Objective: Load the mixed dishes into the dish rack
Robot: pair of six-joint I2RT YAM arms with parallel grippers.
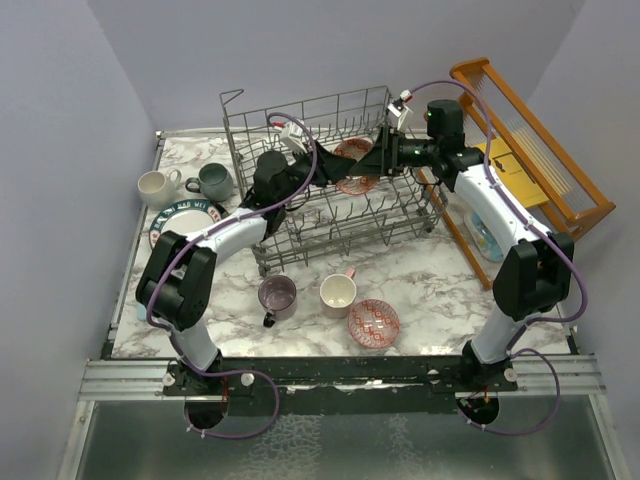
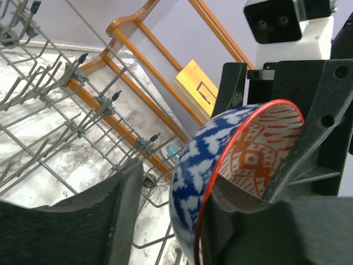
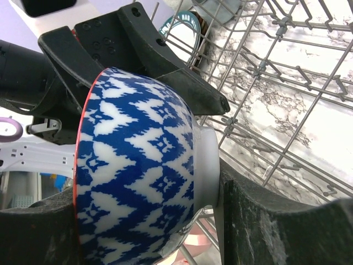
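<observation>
A patterned bowl, blue-and-white outside and red-and-white inside, hangs on its side above the grey wire dish rack. My right gripper is shut on it, rim to foot, as the right wrist view shows around the bowl. My left gripper is open and straddles the bowl's wall, with a gap on the outer side. A second bowl, a purple mug and a cream mug stand in front of the rack. A white mug, a grey-green mug and the plate sit at the left.
An orange-brown wooden slatted rack leans at the right of the dish rack, close to my right arm. The dish rack's upright tines stand just below both grippers. Purple walls close in the table on the left and right.
</observation>
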